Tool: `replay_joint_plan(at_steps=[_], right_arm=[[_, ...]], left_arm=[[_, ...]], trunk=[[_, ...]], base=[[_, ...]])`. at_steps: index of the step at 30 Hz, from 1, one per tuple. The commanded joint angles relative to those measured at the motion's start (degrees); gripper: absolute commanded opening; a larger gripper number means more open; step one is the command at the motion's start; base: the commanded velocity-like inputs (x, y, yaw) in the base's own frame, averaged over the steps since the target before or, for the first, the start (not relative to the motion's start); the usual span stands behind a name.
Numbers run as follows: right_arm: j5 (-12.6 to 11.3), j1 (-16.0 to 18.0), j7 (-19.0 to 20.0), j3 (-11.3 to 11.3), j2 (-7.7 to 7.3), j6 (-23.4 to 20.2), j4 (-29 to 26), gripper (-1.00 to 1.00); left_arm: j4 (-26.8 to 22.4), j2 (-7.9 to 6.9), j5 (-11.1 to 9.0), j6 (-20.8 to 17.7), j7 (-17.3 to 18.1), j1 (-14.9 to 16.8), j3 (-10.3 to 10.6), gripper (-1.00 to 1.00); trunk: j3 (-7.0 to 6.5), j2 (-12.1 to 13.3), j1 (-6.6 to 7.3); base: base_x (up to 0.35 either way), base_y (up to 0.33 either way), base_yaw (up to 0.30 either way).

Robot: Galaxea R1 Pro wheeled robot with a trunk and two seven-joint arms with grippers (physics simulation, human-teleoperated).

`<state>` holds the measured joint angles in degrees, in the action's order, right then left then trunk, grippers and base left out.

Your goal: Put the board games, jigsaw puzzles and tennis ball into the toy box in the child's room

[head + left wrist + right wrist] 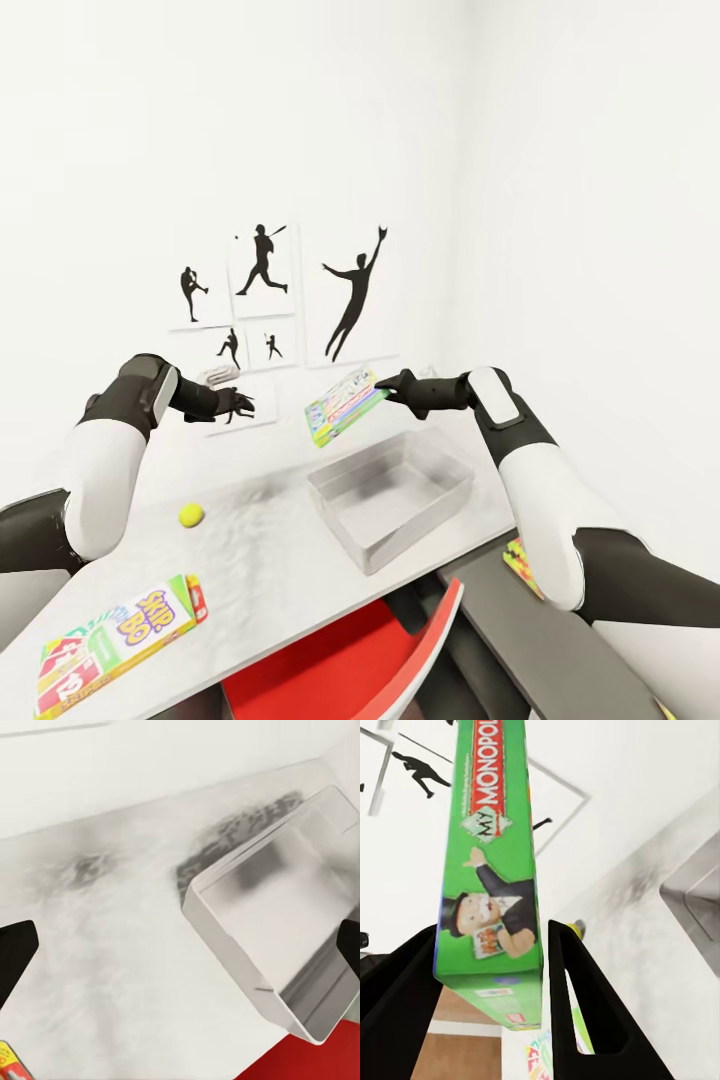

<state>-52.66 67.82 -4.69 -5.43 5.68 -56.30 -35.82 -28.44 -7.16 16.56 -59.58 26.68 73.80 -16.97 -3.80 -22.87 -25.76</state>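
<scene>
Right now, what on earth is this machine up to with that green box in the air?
It is tidying toys into a tray. Its right tool is clamped on a Monopoly board game, holding it in the air over the far side of the empty grey toy box on the table. The left tool is open and holds nothing. A tennis ball and a SKIP-BO box lie on the table, not yet put away.

Green Monopoly box (346, 405) above empty toy box (392, 497)
</scene>
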Motion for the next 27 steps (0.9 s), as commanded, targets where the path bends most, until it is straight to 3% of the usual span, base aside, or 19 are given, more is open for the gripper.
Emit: replay_joint_plan(at_steps=[1,27], right_arm=[[-0.5,0.0,-0.5,-0.3,0.06,-0.2,0.0,-1.0],[-0.4,-0.1,-0.5,-0.2,-0.09,-0.2,-0.1,-1.0]], left_arm=[[0.0,0.04,0.6,-0.2,0.5,0.0,-0.3,1.0],[0.0,-0.04,0.7,-0.1,0.4,0.0,-0.3,1.0]], trunk=[[0.03,0.0,-0.02],[0.03,0.0,-0.02]], base=[[0.016,-0.023,0.0],[0.025,-0.033,0.0]])
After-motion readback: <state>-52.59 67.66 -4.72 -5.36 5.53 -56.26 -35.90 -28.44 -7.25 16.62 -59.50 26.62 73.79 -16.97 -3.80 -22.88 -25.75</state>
